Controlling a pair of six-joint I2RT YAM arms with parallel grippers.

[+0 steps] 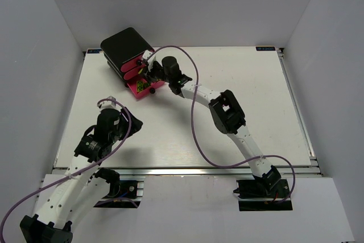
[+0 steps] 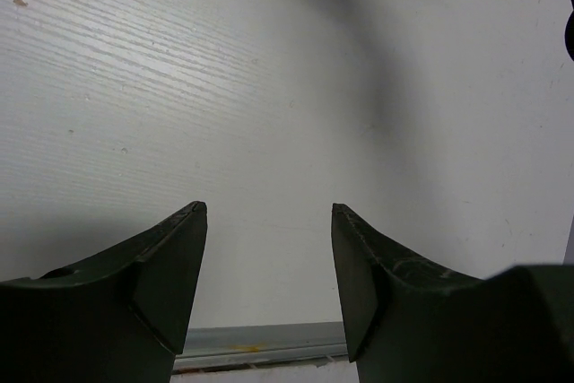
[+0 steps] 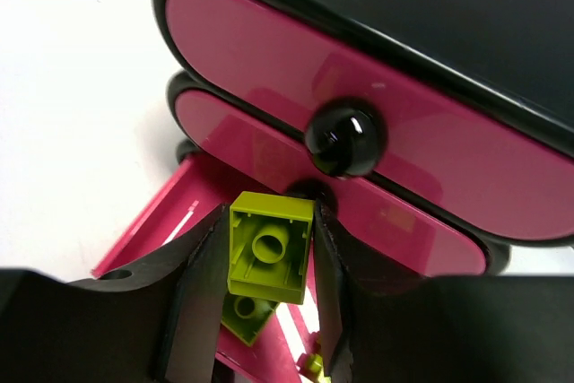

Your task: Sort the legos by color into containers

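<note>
My right gripper (image 3: 270, 214) is shut on a lime yellow-green lego (image 3: 271, 247), hollow underside facing the camera, above the open bottom drawer (image 3: 166, 217). Two more lime legos (image 3: 246, 314) lie in that drawer. The two upper magenta drawers (image 3: 377, 78) are closed, and the top one's black knob (image 3: 345, 136) shows. In the top view the black cabinet (image 1: 124, 45) stands at the table's back left, with the right gripper (image 1: 152, 75) at its front and the open drawer (image 1: 143, 89) below. My left gripper (image 2: 267, 213) is open over bare table, nothing between its fingers, near the front left (image 1: 134, 124).
A purple cable (image 1: 196, 135) loops over the table's middle along the right arm. The table's metal front rail (image 2: 260, 340) lies just past the left fingers. White walls enclose the table on three sides.
</note>
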